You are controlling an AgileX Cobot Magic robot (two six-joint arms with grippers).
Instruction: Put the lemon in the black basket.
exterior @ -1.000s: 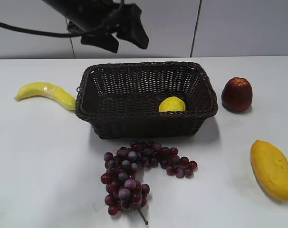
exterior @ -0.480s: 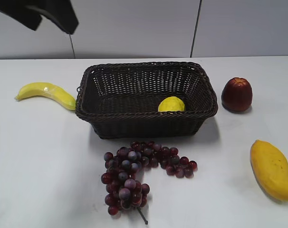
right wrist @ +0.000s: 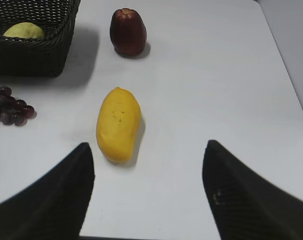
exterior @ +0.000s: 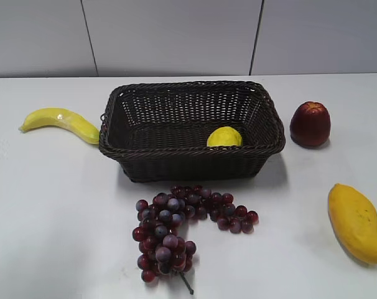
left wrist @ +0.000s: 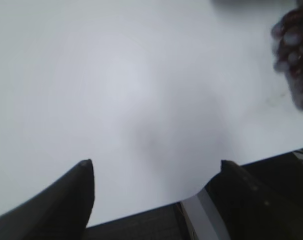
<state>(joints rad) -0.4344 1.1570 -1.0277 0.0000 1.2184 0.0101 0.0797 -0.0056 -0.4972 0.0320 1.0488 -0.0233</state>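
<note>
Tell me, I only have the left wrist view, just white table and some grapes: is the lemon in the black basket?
Observer: Yes, the lemon lies inside the black basket, toward its right end.
Operator: Is the right arm holding anything?
Observer: No, the right gripper is open and empty, over bare table near a mango.
Operator: What else is close to the basket?
Observer: A banana touches its left end and a dark red fruit stands apart on the right.

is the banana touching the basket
Cannot tell. In the exterior view the banana tip meets the basket left wall with no visible gap, but the angle could hide one.
</note>
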